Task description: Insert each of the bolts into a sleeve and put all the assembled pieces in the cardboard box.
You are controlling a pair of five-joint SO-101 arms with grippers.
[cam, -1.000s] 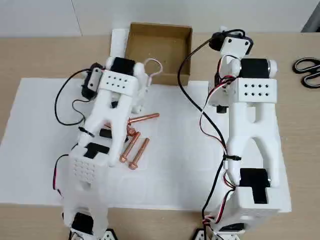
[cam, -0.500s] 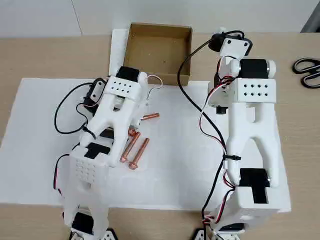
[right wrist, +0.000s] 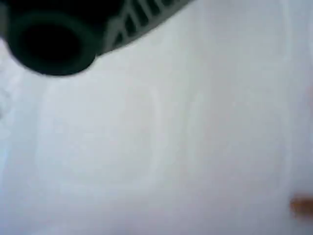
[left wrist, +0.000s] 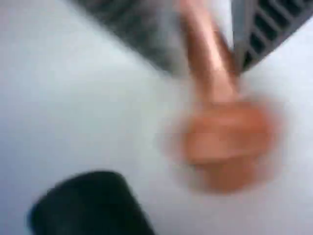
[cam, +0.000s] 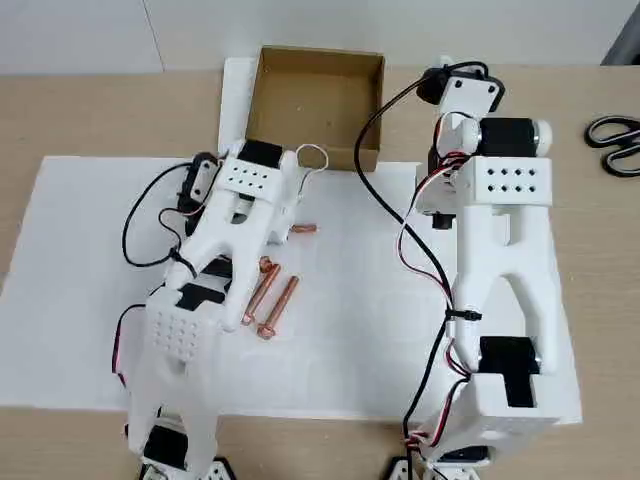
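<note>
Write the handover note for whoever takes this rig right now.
Left gripper: over the white paper at one bolt, a black sleeve beside it; open or shut unclear.
Right gripper: by a second sleeve, over the paper; open or shut unclear.
Loose bolts lie on the paper near the left arm.
Done: nothing in the cardboard box yet.
Left: sleeve every bolt, box all pieces.

In the high view I had bright, even light from above, with soft shadows on the white sheet [cam: 350,340]. Both wrist views were out of focus, the copper bolt [left wrist: 215,122] smeared.
</note>
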